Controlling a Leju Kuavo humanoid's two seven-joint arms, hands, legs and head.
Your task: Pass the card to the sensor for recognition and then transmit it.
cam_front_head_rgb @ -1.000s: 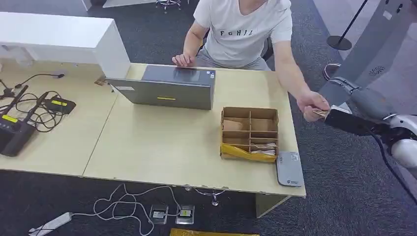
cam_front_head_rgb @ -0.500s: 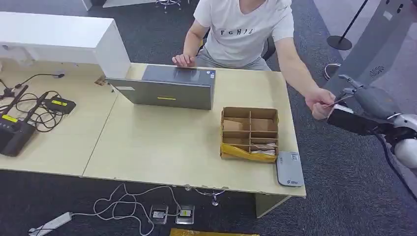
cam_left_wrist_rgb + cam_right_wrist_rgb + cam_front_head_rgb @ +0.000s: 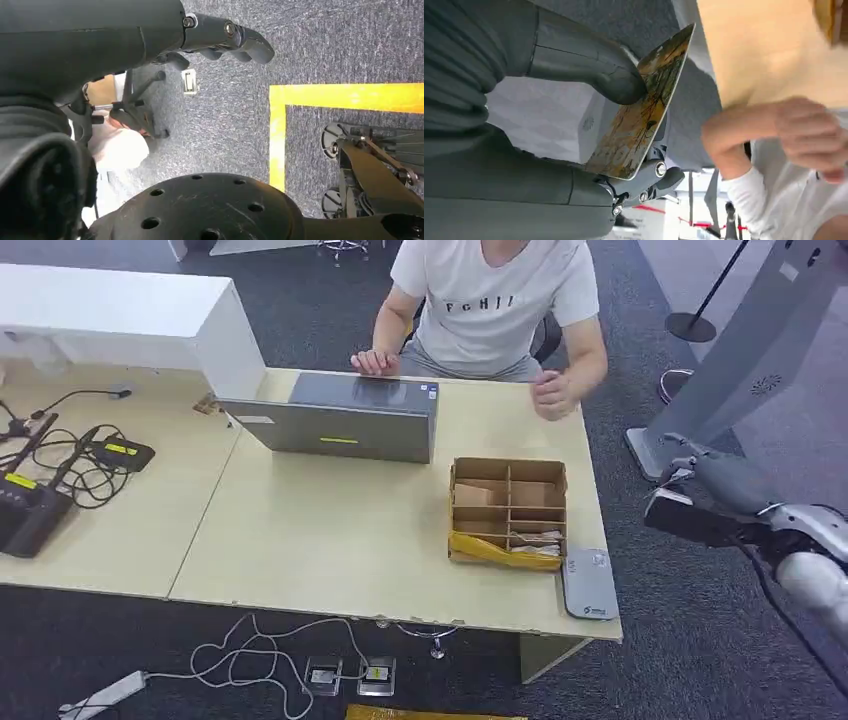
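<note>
A card with a brown and orange picture is pinched between the thumb and the darker fingers of my right hand. In the head view that right hand hangs over the carpet, off the table's right edge and level with the cardboard box. The sensor, a flat grey pad, lies on the table's front right corner, left of the hand and nearer to me. My left hand hangs above the floor with nothing in it, its fingers apart.
A cardboard box with compartments stands just behind the sensor. A person sits behind a grey laptop, one fist over the table's far right. A grey kiosk stand rises behind my right hand. Cables and devices lie at the left.
The person's hand, which was at my right hand and the card, has drawn back to the table's far edge. My right hand keeps the card and has sunk a little.
</note>
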